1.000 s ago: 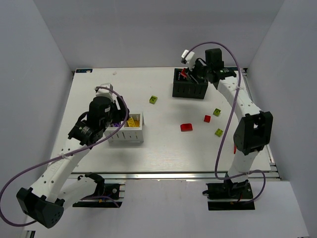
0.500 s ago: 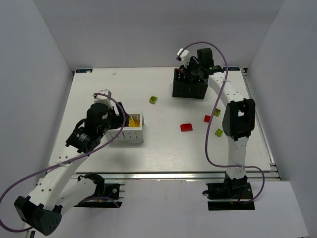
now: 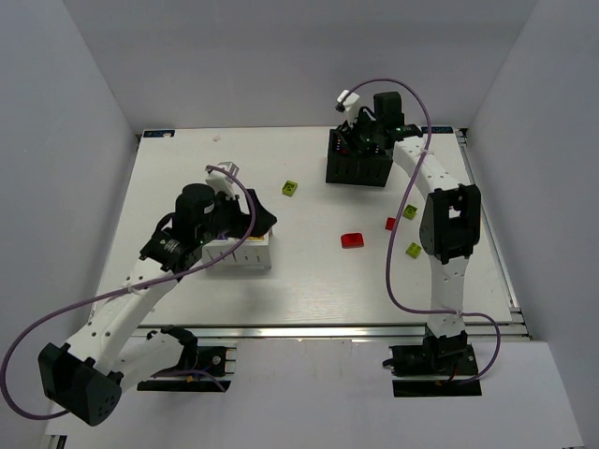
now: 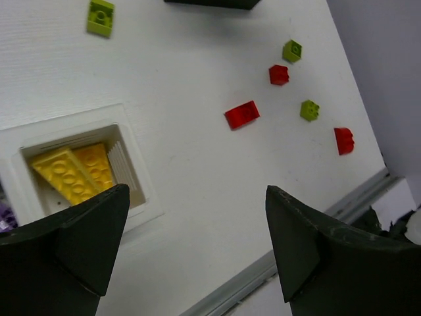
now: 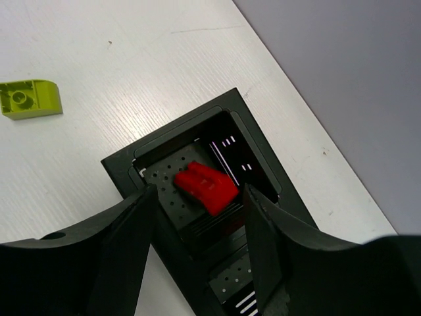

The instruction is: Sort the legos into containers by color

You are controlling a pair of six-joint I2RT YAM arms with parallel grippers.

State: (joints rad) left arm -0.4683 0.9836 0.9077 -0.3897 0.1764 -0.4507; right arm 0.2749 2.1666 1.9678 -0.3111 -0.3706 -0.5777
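The white box (image 3: 245, 254) stands left of centre; in the left wrist view (image 4: 141, 191) it holds yellow bricks (image 4: 66, 174) in one compartment and a purple brick (image 4: 5, 214) at the frame edge. My left gripper (image 3: 257, 222) is open and empty above the box's right end (image 4: 197, 230). The black box (image 3: 356, 170) stands at the back. My right gripper (image 3: 354, 145) hovers open over it (image 5: 197, 237), with a red brick (image 5: 205, 186) lying free in the compartment below. Loose on the table are a red brick (image 3: 352, 239), a small red one (image 3: 391, 224) and green bricks (image 3: 290, 188), (image 3: 410, 212), (image 3: 413, 250).
The left wrist view shows another red brick (image 4: 343, 140) near the table's right front edge (image 4: 263, 270). A green brick (image 5: 29, 99) lies left of the black box in the right wrist view. Grey walls enclose the table on three sides.
My left gripper has swung from over the white box's left side to its right end. My right gripper has lowered over the black box; the red brick now lies in it.
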